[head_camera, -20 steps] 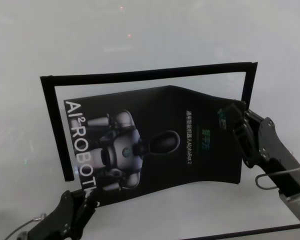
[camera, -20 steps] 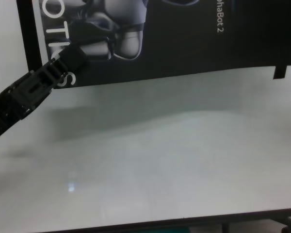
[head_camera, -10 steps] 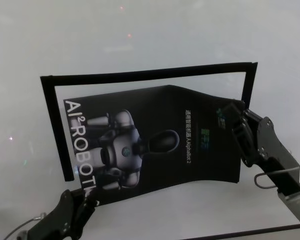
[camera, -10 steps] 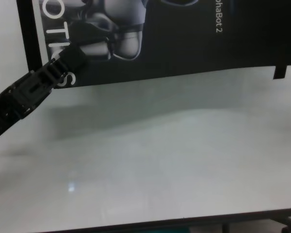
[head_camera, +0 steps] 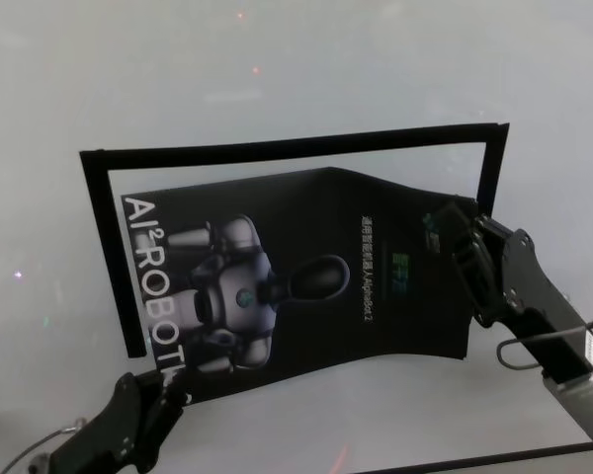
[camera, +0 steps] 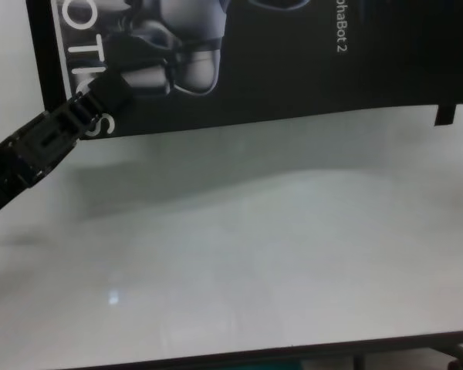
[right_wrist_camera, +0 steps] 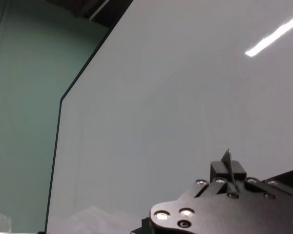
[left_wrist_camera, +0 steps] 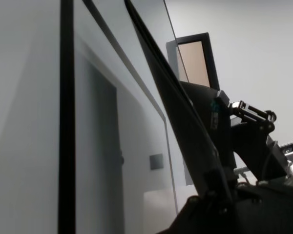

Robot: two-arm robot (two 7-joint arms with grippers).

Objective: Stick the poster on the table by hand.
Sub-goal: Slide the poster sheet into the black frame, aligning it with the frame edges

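Head view, left hand (head_camera: 163, 395) clamped on the poster (head_camera: 306, 276) at its near left corner, right hand (head_camera: 455, 232) gripping its right edge, poster held bowed just above the white worktop (head_camera: 296, 59), black strips (head_camera: 277, 146) framing it beyond

free: bare table (head_camera: 306, 59) beyond the black strips (head_camera: 296, 145), and near the front edge | blocked: poster (head_camera: 306, 286) mid-table, left gripper (head_camera: 163, 395) and right gripper (head_camera: 453, 225) on its corners
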